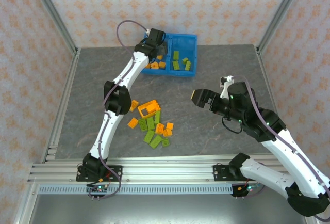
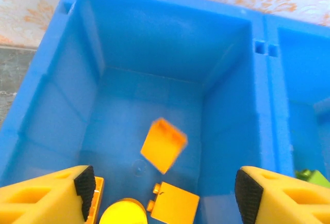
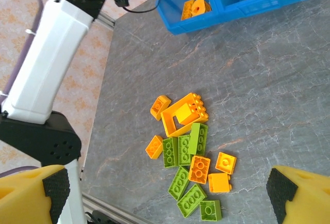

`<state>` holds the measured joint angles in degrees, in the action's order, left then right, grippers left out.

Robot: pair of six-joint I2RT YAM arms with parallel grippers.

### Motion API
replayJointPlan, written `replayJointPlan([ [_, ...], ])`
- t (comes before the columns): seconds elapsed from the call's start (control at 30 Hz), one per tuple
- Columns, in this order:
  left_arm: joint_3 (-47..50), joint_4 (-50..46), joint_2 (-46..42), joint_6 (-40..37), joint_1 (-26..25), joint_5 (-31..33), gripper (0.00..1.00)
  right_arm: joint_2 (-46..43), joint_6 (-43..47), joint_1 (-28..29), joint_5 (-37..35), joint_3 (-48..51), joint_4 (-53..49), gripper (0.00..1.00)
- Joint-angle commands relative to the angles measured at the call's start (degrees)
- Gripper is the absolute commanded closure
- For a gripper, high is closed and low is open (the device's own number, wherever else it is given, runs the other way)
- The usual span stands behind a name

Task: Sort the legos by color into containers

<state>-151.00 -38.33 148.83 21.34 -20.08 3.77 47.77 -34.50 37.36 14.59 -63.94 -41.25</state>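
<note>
Left jaws stand apart over the left compartment of the blue bin, holding nothing, an orange brick blurred in mid-air beneath them above other orange bricks. Right jaws gape empty above the desk, where the remaining legos lie heaped. Light, rigid and slick, each looks best pinched across its flat side walls, not its studs.
</note>
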Motion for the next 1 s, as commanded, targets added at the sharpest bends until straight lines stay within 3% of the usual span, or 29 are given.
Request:
replayJointPlan([
  [0.0,0.6,-5.2,-10.6,1.7,-0.6,-3.6,0.23,1.1,-0.3,0.3,-0.6,0.9,1.9,0.01],
  [0.13,14.1,-11.0,-23.5,3.0,-0.6,-5.1,0.21,3.0,0.2,0.3,-0.2,1.1,3.8,0.01],
  [0.3,47.1,-5.6,-46.3,5.9,-0.4,-2.9,0.21,4.6,1.2,0.3,-0.1,1.7,5.7,0.01],
  [0.47,63.8,-8.1,-57.6,2.6,-0.3,-4.6,0.21,6.0,2.9,0.3,0.8,1.4,6.0,0.01],
  [0.57,71.0,-12.0,-61.2,-1.5,-0.3,-7.9,0.21,6.3,3.6,0.3,0.9,1.3,5.6,0.01],
  [0.67,78.3,-13.9,-63.5,-1.9,-0.3,-6.6,0.23,6.1,3.6,0.3,1.0,1.7,5.7,0.01],
  [0.8,86.7,-10.8,-64.1,0.4,0.1,-6.2,0.24,6.9,3.7,0.3,1.4,1.7,6.1,0.01],
  [0.97,90.1,-7.3,-60.1,1.3,0.7,-6.9,0.28,7.9,4.3,0.3,2.1,-0.5,3.9,0.01],
])
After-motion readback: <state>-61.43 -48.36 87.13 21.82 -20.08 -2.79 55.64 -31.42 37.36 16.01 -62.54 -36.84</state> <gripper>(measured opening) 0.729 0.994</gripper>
